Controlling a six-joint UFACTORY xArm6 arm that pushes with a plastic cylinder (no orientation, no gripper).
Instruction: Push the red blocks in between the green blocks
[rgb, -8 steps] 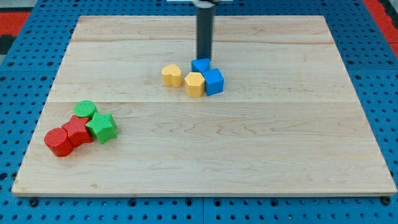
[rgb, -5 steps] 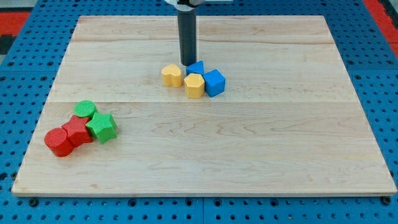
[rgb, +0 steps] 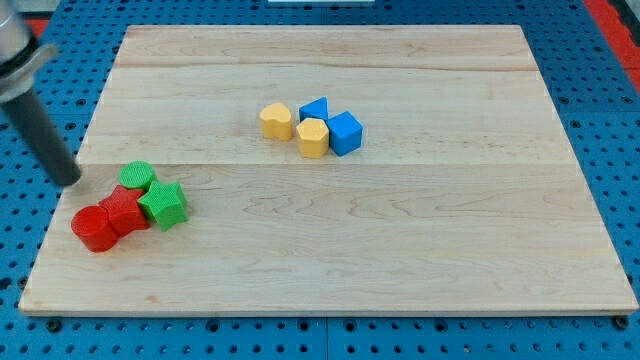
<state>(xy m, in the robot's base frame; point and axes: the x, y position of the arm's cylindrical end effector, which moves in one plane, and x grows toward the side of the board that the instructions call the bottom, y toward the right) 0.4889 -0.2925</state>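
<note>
Two red blocks sit at the board's lower left: a red cylinder and a red star-like block touching it. The red star-like block sits between a green cylinder above it and a green star to its right, touching both. The red cylinder lies outside the green pair, to the lower left. My tip is at the board's left edge, left of the green cylinder and above the red cylinder, apart from both.
Near the board's middle top sits a cluster: a yellow heart, a yellow block, a blue triangle-like block and a blue cube. The wooden board lies on a blue pegboard.
My tip has swept from beside the blue and yellow cluster at the top middle to the board's left edge near the green cylinder. The blue triangle-like block and the blue cube have shifted slightly.
</note>
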